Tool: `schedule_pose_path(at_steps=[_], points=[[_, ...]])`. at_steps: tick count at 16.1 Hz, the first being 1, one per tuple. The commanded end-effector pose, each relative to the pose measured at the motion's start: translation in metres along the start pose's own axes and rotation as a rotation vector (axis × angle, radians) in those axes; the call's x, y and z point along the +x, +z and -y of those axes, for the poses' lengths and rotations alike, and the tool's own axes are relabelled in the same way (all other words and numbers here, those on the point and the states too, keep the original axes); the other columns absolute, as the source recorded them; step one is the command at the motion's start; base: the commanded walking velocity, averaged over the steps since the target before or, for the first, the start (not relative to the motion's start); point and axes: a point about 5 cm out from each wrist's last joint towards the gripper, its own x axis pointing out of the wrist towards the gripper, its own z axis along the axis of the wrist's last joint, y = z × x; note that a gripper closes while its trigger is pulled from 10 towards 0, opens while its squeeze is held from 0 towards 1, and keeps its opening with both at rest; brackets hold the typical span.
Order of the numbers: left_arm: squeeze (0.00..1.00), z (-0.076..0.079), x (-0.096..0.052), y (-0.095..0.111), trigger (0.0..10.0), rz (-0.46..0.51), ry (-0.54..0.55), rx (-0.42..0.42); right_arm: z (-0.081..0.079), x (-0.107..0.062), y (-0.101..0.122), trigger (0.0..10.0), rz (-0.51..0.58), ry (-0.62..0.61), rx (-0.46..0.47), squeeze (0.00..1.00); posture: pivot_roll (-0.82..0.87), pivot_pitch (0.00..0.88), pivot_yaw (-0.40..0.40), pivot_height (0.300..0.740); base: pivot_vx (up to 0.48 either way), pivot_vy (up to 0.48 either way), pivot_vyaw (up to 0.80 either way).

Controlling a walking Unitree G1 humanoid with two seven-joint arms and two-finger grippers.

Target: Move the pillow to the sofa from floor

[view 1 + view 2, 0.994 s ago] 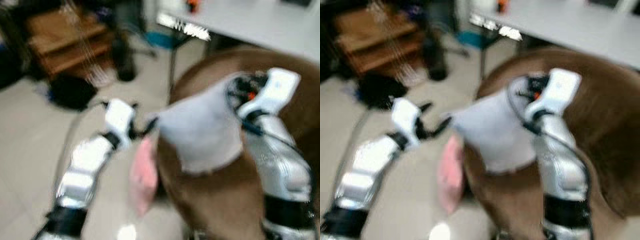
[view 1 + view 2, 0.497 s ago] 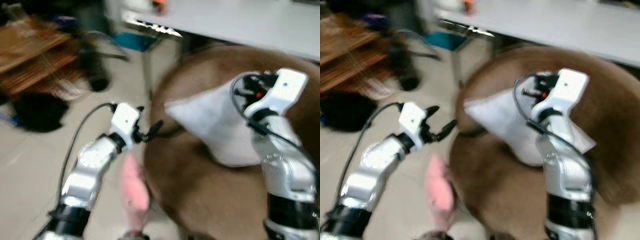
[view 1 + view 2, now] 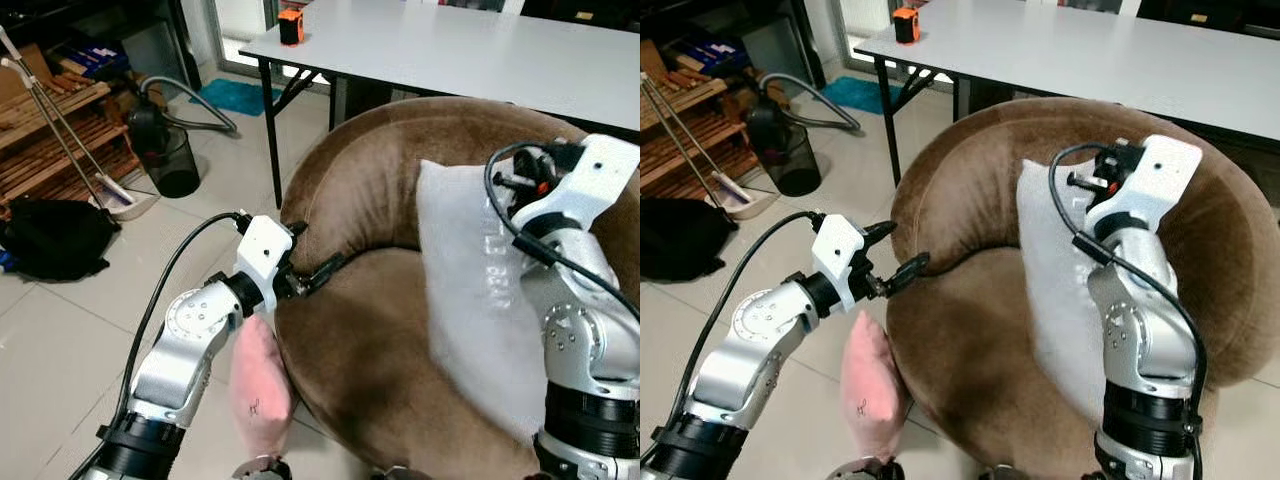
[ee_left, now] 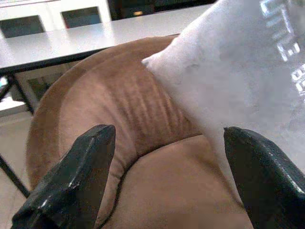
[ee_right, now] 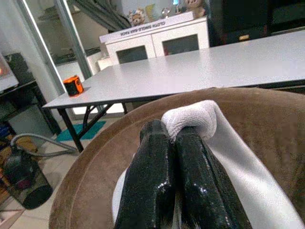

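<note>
A white pillow (image 3: 475,300) hangs in the air over a round brown sofa (image 3: 370,350), its lower edge above the seat cushion and its upper corner pinched between the two black fingers of the right gripper (image 5: 174,157), which are pressed together on the fabric. The right arm (image 3: 1140,330) rises in front of the pillow at the sofa's right side. The left gripper (image 3: 902,263) hovers over the sofa's left rim with its fingers spread apart and nothing between them; its wrist camera looks across the seat toward the pillow's near corner without touching it. A pink pillow (image 3: 872,385) stands on the tiled floor (image 3: 60,330), pressed against the sofa's outer left side just below the left arm (image 3: 190,340). Behind the sofa stands a white table (image 3: 480,50) with a small orange object (image 3: 291,26) near its corner. Off to the robot's left sit a black bin (image 3: 172,160), a vacuum hose (image 3: 195,100), a wooden rack (image 3: 50,140) and a black bag (image 3: 50,235).
</note>
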Motion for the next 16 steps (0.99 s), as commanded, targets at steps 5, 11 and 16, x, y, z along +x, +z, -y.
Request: schedule_pose_path(at_steps=[5, 11, 16], points=[[0.00, 0.014, -0.010, 0.002, 10.0, -0.035, -0.202, -0.056, 0.005, 0.014, 0.012, 10.0, 0.023, -0.001, -0.038, 0.00, -0.01, 0.065, 0.020, 0.740, 0.000, 0.000, 0.00], [0.00, 0.015, -0.020, 0.001, 10.0, -0.088, -0.262, -0.050, 0.062, 0.045, -0.041, 10.0, -0.202, -0.288, -0.226, 0.00, 0.01, 0.074, 0.017, 0.740, 0.000, 0.000, 0.00], [0.00, 0.008, -0.019, 0.004, 10.0, -0.052, -0.163, -0.030, 0.085, 0.061, -0.027, 10.0, -0.018, -0.366, -0.256, 1.00, 0.02, 0.083, 0.005, 0.740, 0.000, 0.000, 0.00]])
